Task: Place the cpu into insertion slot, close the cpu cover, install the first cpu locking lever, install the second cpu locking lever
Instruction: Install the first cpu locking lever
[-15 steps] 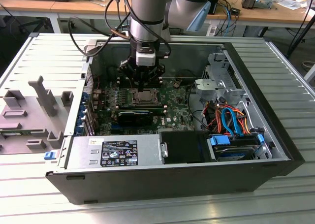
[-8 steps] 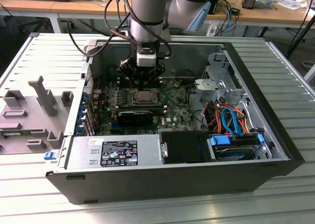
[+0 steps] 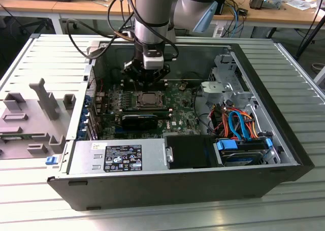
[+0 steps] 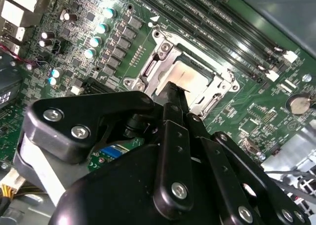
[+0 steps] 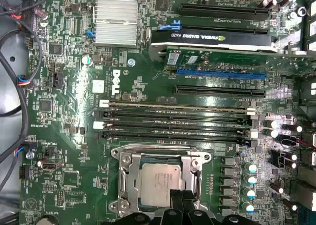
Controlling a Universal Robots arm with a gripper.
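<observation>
Black links and screws of the end effector [image 4: 178,94] sit nearest in the second wrist view, its two fingers pressed together into one narrow tip with nothing pinched between them. That tip rests at the edge of the cpu [image 5: 158,180], which lies flat inside the insertion slot [image 4: 148,71], directly beneath the end effector; whether the tip actually touches the metal top I cannot tell. Around the chip, the cpu cover [image 5: 190,178] appears to lie down over the socket, its silver frame bordering the grey lid on all sides in the first wrist view. So placing looks done and the cover looks closed, and I judge the work to stand at the first locking lever. Any lever wire is too thin for me to pick out with confidence. Pushing such a lever calls for a firm sideways and downward press with closed fingers, kept clear of the chip's surface. Just beyond the socket run the long memory slots [image 5: 175,118], and farther off the expansion card [image 5: 217,39]. In the exterior view the arm stands upright over the open computer case [image 3: 284,139].
</observation>
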